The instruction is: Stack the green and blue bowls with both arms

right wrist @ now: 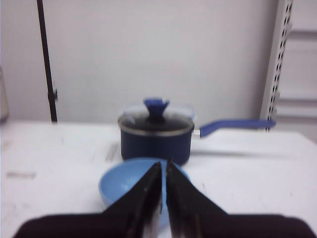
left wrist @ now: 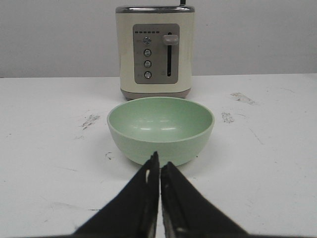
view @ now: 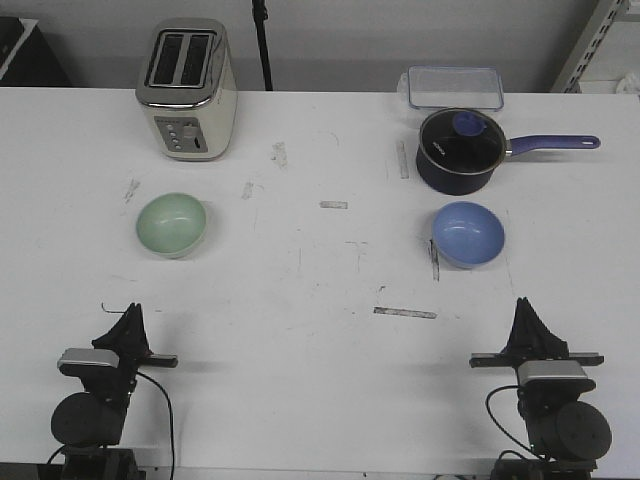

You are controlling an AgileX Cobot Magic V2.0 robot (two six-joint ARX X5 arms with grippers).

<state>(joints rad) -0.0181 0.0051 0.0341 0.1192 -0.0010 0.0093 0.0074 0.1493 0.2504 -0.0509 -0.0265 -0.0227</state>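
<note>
Blue bowl (right wrist: pixel 121 186) behind right hand (right wrist: pixel 164 171)

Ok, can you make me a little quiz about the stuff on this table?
1. True or false: the green bowl sits inside the blue bowl.
2. What stands right behind the green bowl? A) saucepan B) toaster C) plastic box
3. Fill in: the saucepan has a ____ on top.

Key
1. False; the bowls sit far apart, both empty.
2. B.
3. Lid. Both the left tool and right tool are shut and hold nothing.
</note>
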